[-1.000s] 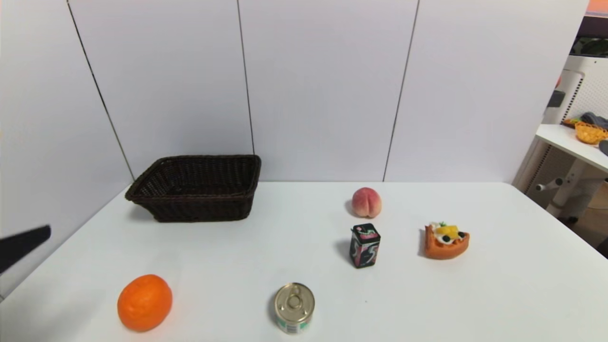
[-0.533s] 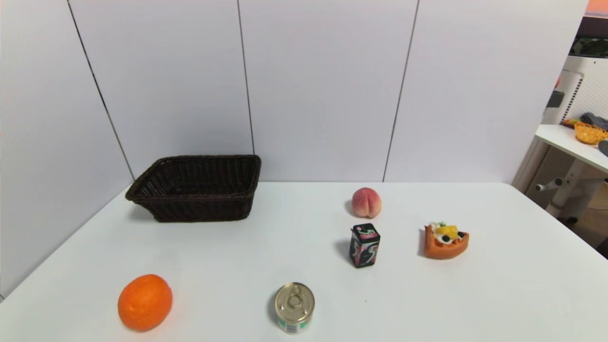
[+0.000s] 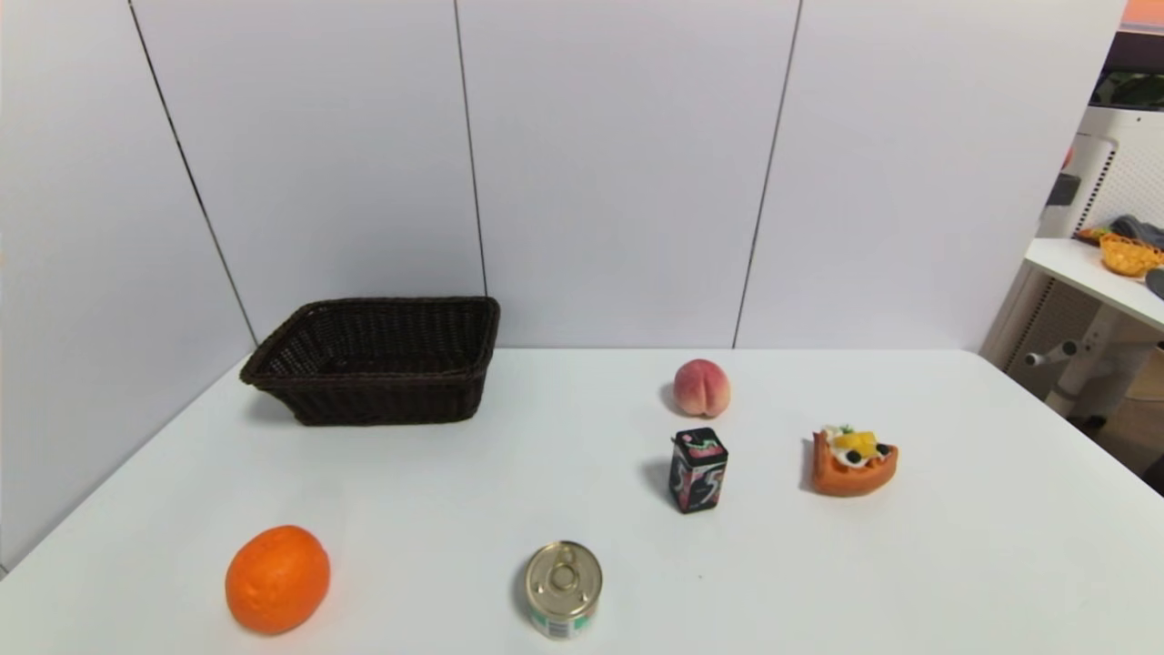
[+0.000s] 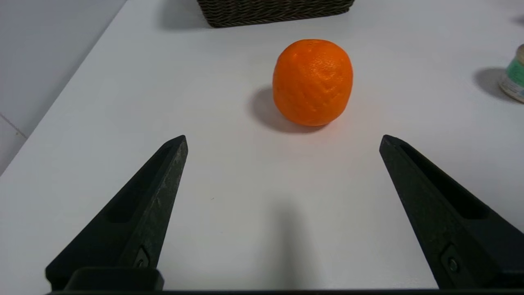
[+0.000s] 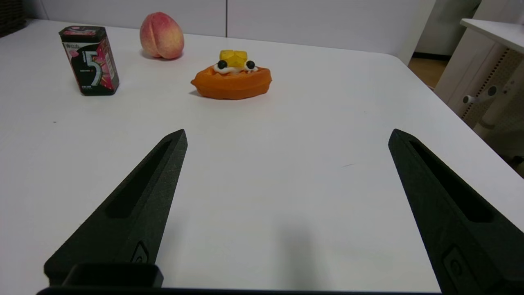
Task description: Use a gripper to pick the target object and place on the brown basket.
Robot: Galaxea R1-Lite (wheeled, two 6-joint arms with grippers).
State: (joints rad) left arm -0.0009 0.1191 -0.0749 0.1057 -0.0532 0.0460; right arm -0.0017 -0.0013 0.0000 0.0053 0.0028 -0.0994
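The brown basket [image 3: 377,359] stands at the table's back left; its near wall hides much of its inside. Its lower wall also shows in the left wrist view [image 4: 274,10]. No tiny brass-gold cylinder shows in any view. Neither gripper shows in the head view. My left gripper [image 4: 282,139] is open and empty, low over the table's front left, with the orange [image 4: 312,82] a little ahead of its fingertips. My right gripper [image 5: 286,135] is open and empty over the table's front right.
An orange [image 3: 277,578] and a pull-tab tin can [image 3: 564,589] sit at the front. A gum tin [image 3: 697,470], a peach [image 3: 701,387] and a waffle cake [image 3: 853,461] sit right of centre. A side table [image 3: 1091,273] stands at the far right.
A black arm part at the head view's left edge one second ago has drawn back out of view. Nothing on the table has moved.
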